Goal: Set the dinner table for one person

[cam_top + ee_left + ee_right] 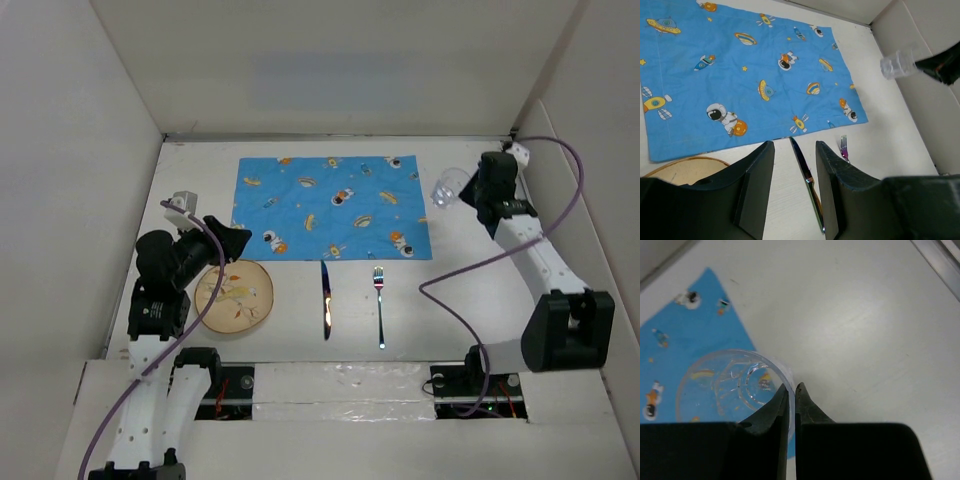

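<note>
On the white-walled tabletop [200, 175], wrist views alone show my right end effector [791, 387] pinching the glass [730, 385] by its rim, left end effector [794, 150] spread.

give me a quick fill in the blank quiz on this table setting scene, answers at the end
1. The right gripper is shut on the rim of a clear ____.
2. On the dinner table, seen from the top view, the knife lies to the ____ of the fork.
3. The left gripper is ____ and holds nothing.
4. The placemat shows astronauts on a ____ ground.
Missing words: glass; left; open; blue.
</note>
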You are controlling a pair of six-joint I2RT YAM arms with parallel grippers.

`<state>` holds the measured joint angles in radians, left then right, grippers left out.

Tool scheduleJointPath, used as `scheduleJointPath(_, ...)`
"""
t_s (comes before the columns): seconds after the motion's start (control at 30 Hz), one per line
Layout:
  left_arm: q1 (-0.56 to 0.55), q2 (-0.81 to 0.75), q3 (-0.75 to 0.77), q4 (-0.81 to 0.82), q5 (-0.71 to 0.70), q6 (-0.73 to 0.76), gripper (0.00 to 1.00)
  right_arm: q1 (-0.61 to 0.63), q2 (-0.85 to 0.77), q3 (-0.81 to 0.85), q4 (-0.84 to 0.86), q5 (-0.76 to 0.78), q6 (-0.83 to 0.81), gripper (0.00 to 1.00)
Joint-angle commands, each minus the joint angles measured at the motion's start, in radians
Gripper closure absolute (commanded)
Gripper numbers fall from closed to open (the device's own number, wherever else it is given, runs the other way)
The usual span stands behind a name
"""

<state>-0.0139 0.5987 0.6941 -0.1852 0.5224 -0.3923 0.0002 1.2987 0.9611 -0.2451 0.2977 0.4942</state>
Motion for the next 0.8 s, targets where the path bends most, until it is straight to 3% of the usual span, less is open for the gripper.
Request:
scheduleJointPath(0.0, -0.004, 0.009, 0.010, 0.016, -0.013, 0.020, 0.64, 0.078, 0.160, 0.247, 0.049, -0.042, -0.039, 1.00)
scheduleJointPath(0.33, 0.023, 0.052, 0.007, 0.027, -0.001, 0.017, 0.64, 0.146, 0.713, 0.920, -0.201, -0.097, -0.152, 1.00)
scheduleJointPath(0.43, 0.023, 0.056, 0.007, 0.030, -0.007, 0.017, 0.64, 0.168, 0.792, 1.069, -0.275, -0.079, -0.177, 1.00)
scheduleJointPath(0.77, 0.034, 0.062, 0.013, 0.026, -0.019, 0.020, 0.65, 0.201, 1.034, 1.369, -0.414, -0.002, -0.238, 1.00)
